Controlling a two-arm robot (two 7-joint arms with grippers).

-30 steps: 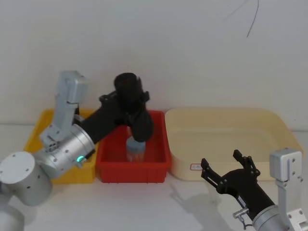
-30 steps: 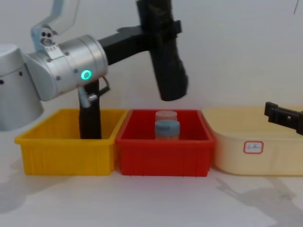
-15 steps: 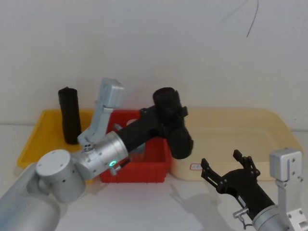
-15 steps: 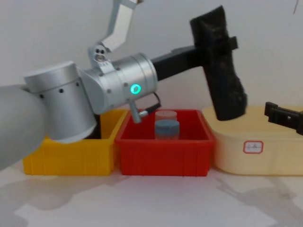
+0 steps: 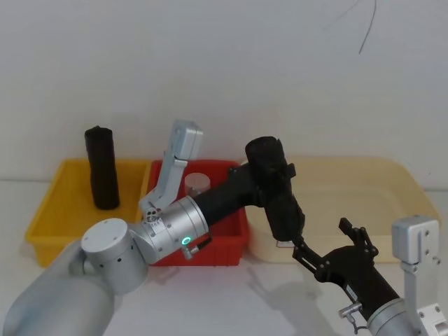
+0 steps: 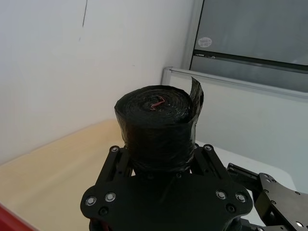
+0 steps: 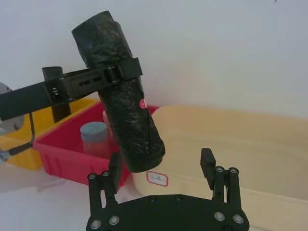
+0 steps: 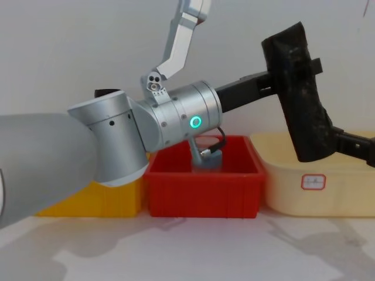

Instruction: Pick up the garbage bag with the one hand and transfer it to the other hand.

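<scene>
Right wrist view: a drop into the cream tub (image 7: 250, 139) is risked if the garbage bag (image 7: 126, 113) is let go before it is properly seated. It is clamped, tilted, by the left gripper (image 7: 121, 72) and held aloft, its lower end just at the splayed right gripper (image 7: 161, 166), nearer one finger.

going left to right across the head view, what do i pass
black roll → red bin → garbage bag, clamped in the left pincer → right pincer, open
</scene>
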